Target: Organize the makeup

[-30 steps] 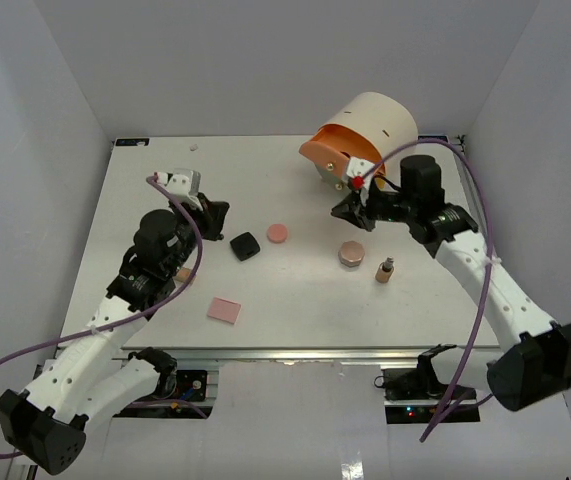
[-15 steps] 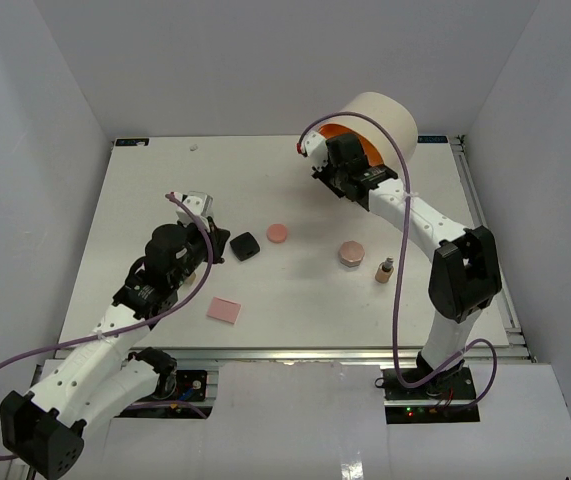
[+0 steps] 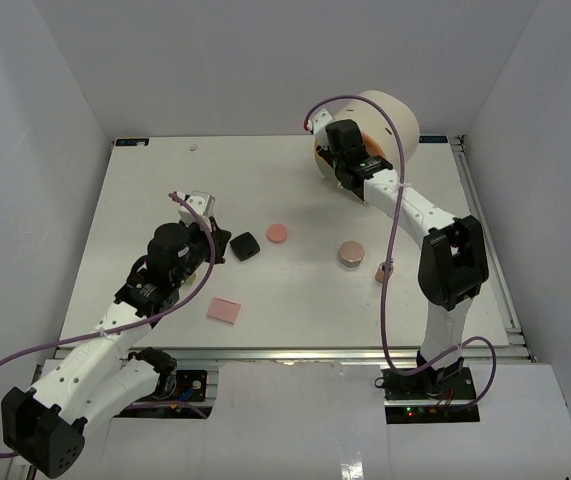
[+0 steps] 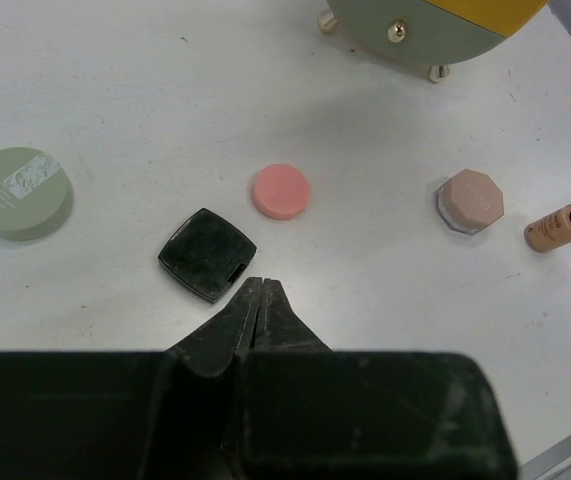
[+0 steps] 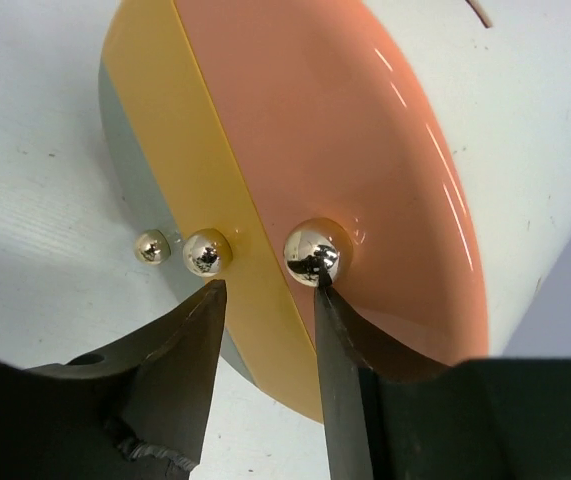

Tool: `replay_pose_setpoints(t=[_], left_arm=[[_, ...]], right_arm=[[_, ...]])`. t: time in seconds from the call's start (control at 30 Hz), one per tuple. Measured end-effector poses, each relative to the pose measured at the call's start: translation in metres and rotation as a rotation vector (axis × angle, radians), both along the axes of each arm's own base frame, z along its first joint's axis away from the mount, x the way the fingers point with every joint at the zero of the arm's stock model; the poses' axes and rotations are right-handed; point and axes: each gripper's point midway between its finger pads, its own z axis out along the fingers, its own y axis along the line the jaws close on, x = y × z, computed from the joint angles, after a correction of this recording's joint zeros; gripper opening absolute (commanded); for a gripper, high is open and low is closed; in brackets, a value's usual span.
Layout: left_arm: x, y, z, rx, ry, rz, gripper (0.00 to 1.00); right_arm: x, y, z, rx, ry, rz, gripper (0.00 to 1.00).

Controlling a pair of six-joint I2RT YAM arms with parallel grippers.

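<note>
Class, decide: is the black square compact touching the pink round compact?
Apart. Left wrist view shows bare table between black square compact and pink round compact.

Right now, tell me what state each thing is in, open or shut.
left gripper: shut, empty
right gripper: open, empty
drawer organizer: drawers look shut
black square compact: closed
pink round compact: closed
rose-beige compact: closed
green round compact: closed
</note>
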Motion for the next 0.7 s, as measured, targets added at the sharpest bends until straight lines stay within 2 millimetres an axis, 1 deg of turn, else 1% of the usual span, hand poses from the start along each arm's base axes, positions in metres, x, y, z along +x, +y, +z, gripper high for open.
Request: replay_pose_setpoints(t=[0.1,0.13,0.17,0.2,0.23,0.27,0.33,0.37,0.43,0.5,0.53,0.57,0.6,0.63,0.67,0.7], left_arm=[[0.0,0.0,-0.001,0.003,0.003,-0.001,0.19],[0.0,-0.001,-0.002,0.003,0.004,-0.005,0.23],[0.0,-0.002,-0.002,0.003,0.005,-0.01,0.32],[-0.001,-0.003,-0.002,0.001,0.006,-0.015,0.38],[-0.001,-0.005,-0.001,-0.001,0.005,-0.028,0.42],[-0.002,-0.007,-0.001,-0.006,0.004,-0.045,0.44],[-0.006,-0.017,0.002,-0.029,0.002,-0.1,0.52],[-0.008,-0.022,0.004,-0.041,-0.001,-0.129,0.55],[-0.01,-0.033,0.006,-0.067,-0.001,-0.185,0.6],[-0.01,-0.048,0.008,-0.109,0.006,-0.248,0.63],[-0.009,-0.056,0.007,-0.134,0.012,-0.279,0.65],[-0.007,-0.065,0.005,-0.164,0.029,-0.308,0.65],[-0.004,-0.076,0.002,-0.202,0.054,-0.334,0.65],[0.001,-0.087,0.0,-0.246,0.071,-0.362,0.66],[0.008,-0.1,-0.008,-0.281,0.109,-0.383,0.66],[0.015,-0.111,-0.016,-0.307,0.149,-0.395,0.67]], right_arm=[[0.004,-0.002,-0.003,-0.001,0.004,-0.004,0.54],[0.004,-0.003,-0.005,0.005,0.014,0.008,0.55],[0.003,-0.001,-0.007,0.017,0.035,0.034,0.6],[0.0,0.001,-0.01,0.031,0.062,0.068,0.61],[-0.006,0.008,-0.013,0.055,0.104,0.139,0.62],[-0.015,0.015,-0.015,0.082,0.149,0.218,0.63],[-0.045,0.035,-0.01,0.147,0.227,0.415,0.62],[-0.068,0.043,-0.005,0.185,0.256,0.508,0.62],[-0.119,0.055,0.015,0.271,0.287,0.687,0.58],[-0.167,0.06,0.039,0.362,0.273,0.836,0.48],[-0.189,0.056,0.051,0.414,0.261,0.894,0.39],[-0.208,0.05,0.059,0.469,0.247,0.932,0.29],[-0.219,0.039,0.063,0.535,0.23,0.939,0.24],[-0.229,0.024,0.062,0.609,0.208,0.937,0.22],[-0.231,0.001,0.055,0.694,0.174,0.879,0.21],[-0.233,-0.023,0.043,0.768,0.153,0.802,0.2]])
